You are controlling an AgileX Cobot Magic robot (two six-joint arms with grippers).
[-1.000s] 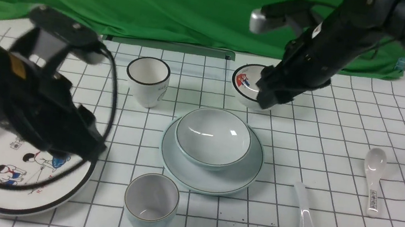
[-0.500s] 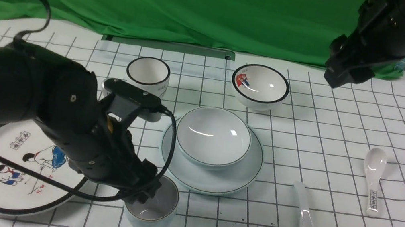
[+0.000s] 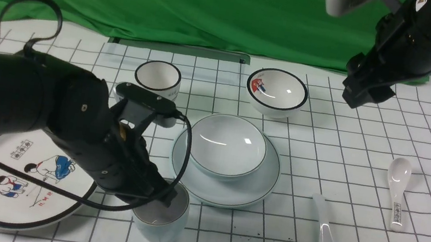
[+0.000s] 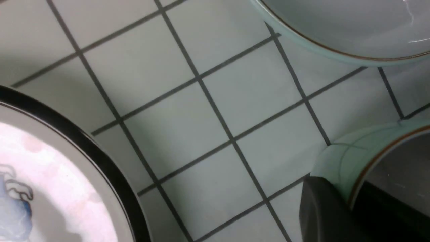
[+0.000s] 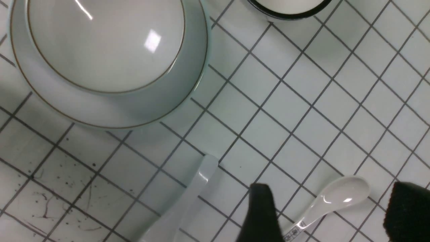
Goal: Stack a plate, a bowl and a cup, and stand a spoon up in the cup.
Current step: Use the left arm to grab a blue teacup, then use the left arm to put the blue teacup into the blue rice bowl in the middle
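The pale blue-green bowl (image 3: 227,144) sits in the pale blue-green plate (image 3: 256,188) at the table's middle. The short pale cup (image 3: 162,225) stands in front of the plate, slightly tilted. My left gripper (image 3: 166,200) is shut on the cup's rim; in the left wrist view one finger (image 4: 322,208) presses the outside of the cup (image 4: 339,158) and the other is inside. The plain white spoon (image 3: 328,238) lies right of the plate. My right gripper (image 3: 358,94) is open and empty, high at the back right.
A cartoon plate (image 3: 14,188) lies at the front left under my left arm. A black-rimmed white cup (image 3: 157,79) and a cartoon bowl (image 3: 276,89) stand behind the plate. A spoon with a printed handle (image 3: 398,189) lies at the right, below my right gripper (image 5: 334,218).
My left arm came from over the cartoon plate to the pale cup and closed on its rim. My right arm rose from the cartoon bowl to the back right.
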